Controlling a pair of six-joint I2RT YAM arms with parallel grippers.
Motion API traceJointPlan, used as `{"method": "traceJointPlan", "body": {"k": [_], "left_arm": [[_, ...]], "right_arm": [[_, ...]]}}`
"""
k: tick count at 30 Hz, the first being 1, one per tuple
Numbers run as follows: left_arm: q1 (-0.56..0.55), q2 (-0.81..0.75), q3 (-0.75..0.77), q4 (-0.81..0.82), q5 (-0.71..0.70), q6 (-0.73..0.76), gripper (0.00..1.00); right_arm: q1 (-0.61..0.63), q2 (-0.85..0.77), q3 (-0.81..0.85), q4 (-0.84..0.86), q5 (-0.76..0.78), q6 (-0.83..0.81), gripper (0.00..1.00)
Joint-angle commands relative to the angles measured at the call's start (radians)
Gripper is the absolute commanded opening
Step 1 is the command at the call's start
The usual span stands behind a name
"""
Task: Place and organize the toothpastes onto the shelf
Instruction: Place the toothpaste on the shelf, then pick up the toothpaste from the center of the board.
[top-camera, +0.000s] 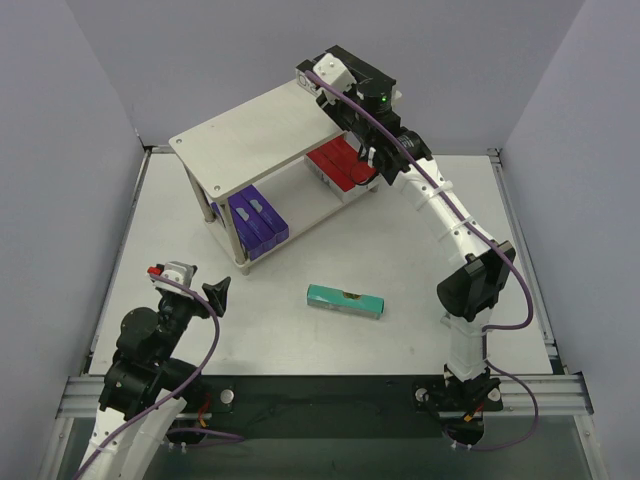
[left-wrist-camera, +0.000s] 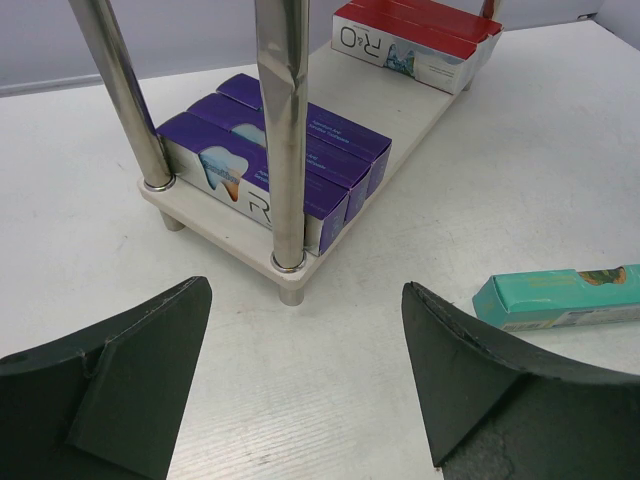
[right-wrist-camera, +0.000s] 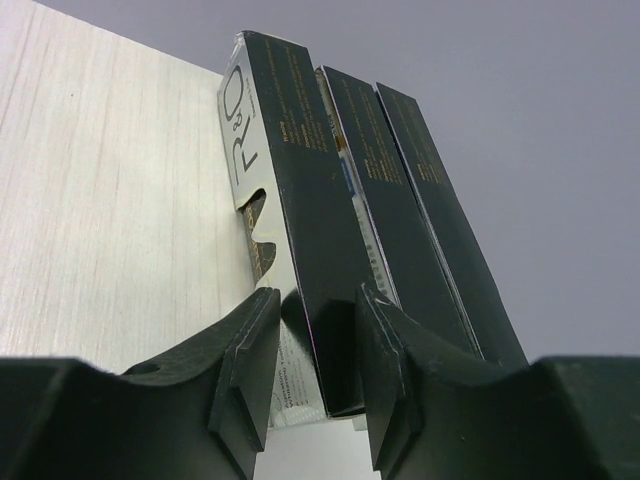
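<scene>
Three black toothpastes lie side by side at the far right corner of the shelf's top board. My right gripper is part open around the nearest black carton, one finger on each long side. From above, the gripper covers them. On the lower board lie purple toothpastes at the left end and red toothpastes at the right end. A teal toothpaste lies on the table in front of the shelf. My left gripper hovers open over the table, empty.
A metal shelf leg stands straight ahead of the left gripper. The teal carton lies just right of its right finger. Grey walls enclose the table on three sides.
</scene>
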Motion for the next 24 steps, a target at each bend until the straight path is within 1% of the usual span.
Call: {"method": "traceJointPlan", "body": {"k": [1, 8, 9, 14, 15, 17, 18, 20, 21, 22, 24], "left_arm": [[0.006, 0.009, 0.008, 0.043, 0.007, 0.008, 0.88], [0.006, 0.007, 0.009, 0.043, 0.007, 0.006, 0.88], [0.006, 0.007, 0.008, 0.043, 0.008, 0.006, 0.88], [0.006, 0.006, 0.008, 0.046, 0.01, 0.006, 0.88], [0.006, 0.004, 0.009, 0.044, 0.01, 0.006, 0.88], [0.006, 0.003, 0.009, 0.047, 0.01, 0.005, 0.88], [0.006, 0.001, 0.008, 0.046, 0.01, 0.005, 0.88], [0.006, 0.0, 0.008, 0.05, 0.011, 0.005, 0.88], [0.006, 0.0, 0.008, 0.05, 0.013, 0.005, 0.88], [0.006, 0.0, 0.006, 0.05, 0.016, 0.005, 0.88], [0.006, 0.0, 0.006, 0.053, 0.017, 0.005, 0.88]], "right_arm": [[0.008, -0.043, -0.012, 0.02, 0.004, 0.027, 0.39], [0.013, -0.128, -0.026, 0.014, -0.048, 0.09, 0.49], [0.015, -0.159, -0.033, 0.015, -0.082, 0.103, 0.5], [0.012, -0.283, -0.119, -0.003, -0.11, 0.186, 0.63], [0.012, -0.334, -0.172, -0.008, -0.113, 0.202, 0.67], [0.008, -0.394, -0.243, -0.017, -0.12, 0.24, 0.71], [0.005, -0.456, -0.316, -0.015, -0.126, 0.284, 0.75], [-0.01, -0.521, -0.401, -0.018, -0.146, 0.332, 0.77], [-0.018, -0.585, -0.436, -0.02, -0.152, 0.393, 0.79], [-0.022, -0.619, -0.52, -0.02, -0.172, 0.416, 0.79], [-0.038, -0.714, -0.599, -0.038, -0.169, 0.458, 0.81]]}}
